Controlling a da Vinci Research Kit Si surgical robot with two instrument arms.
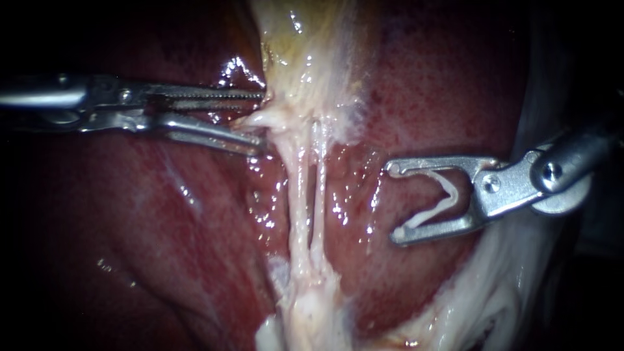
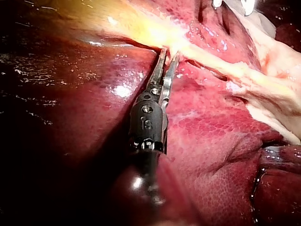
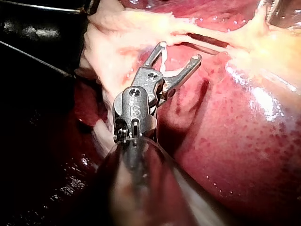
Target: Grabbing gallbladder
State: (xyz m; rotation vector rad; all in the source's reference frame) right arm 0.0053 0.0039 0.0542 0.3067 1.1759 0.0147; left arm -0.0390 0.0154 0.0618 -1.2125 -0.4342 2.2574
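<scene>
Gallbladder [image 1: 305, 52] tissue sits right at the tips of my left instrument [image 1: 260, 116], between its parted jaws and not yet pinched. I'd ease forward for a fuller bite, then close gently. Right instrument [image 1: 393, 201] hovers well apart, jaws cradling a white clip [image 1: 434, 209]. No containers here.

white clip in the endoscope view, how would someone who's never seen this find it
Find the pale tissue strand running down the middle of the red liver, then look to the right instrument entering from the right. The clip is the thin white V held inside its metal claw, the only white thing framed by metal.
</scene>
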